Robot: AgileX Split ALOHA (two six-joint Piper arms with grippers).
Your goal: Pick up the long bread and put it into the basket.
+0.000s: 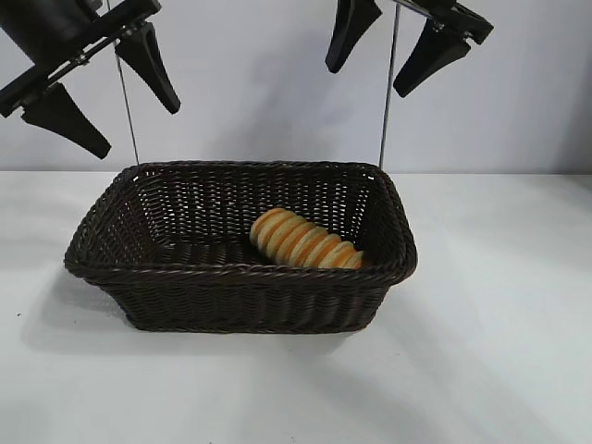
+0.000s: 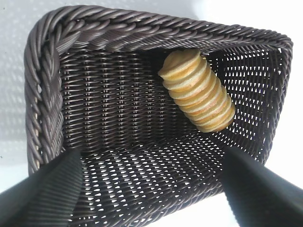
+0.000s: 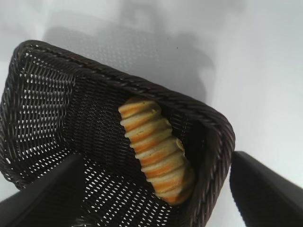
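The long bread (image 1: 305,240), a pale-yellow loaf with orange-brown ridges, lies inside the dark-brown wicker basket (image 1: 166,273) toward its right end, close to the front wall. It also shows in the left wrist view as the long bread (image 2: 199,90) within the basket (image 2: 47,94), and in the right wrist view as the long bread (image 3: 154,149) beside the basket's rim (image 3: 208,116). My left gripper (image 1: 102,88) hangs open high above the basket's left end. High over the right end, my right gripper (image 1: 393,42) also stands open. Neither holds anything.
The basket rests in the middle of a white table (image 1: 499,351), in front of a pale wall. Two thin dark seams in the wall rise behind the basket.
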